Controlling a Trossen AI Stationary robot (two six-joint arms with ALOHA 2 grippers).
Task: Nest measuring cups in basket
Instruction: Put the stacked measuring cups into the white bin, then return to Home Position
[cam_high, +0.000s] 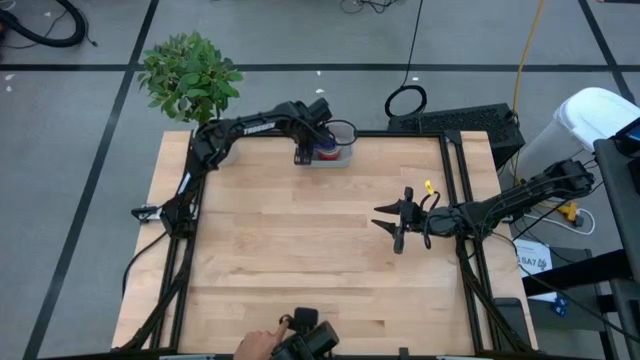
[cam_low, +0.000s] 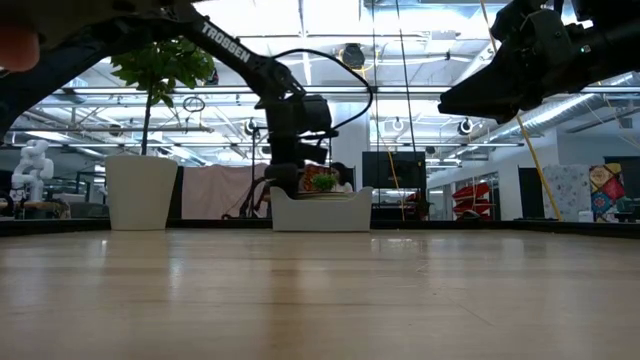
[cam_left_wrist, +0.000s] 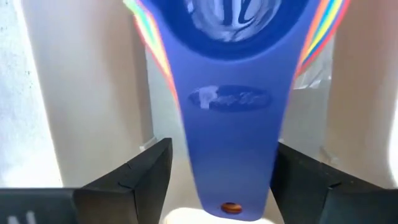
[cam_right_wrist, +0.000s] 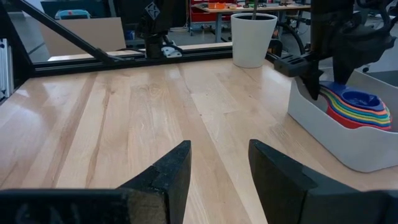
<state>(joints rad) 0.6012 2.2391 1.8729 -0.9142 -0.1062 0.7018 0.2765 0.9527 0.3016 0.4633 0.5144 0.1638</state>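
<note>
Release over the basket: the last cup looks seated, so lifting clear comes next.

On the table (cam_high: 300, 260), the basket (cam_high: 333, 156) sits at the far edge near twelve o'clock, with the measuring cups (cam_right_wrist: 359, 107) nested in it, dark blue on top. The left gripper (cam_left_wrist: 217, 177) hangs over it, fingers spread either side of the blue handle without pinching. Judged next: rise straight up without snagging it. The right gripper (cam_right_wrist: 219, 163) waits open at three o'clock, empty.
</note>
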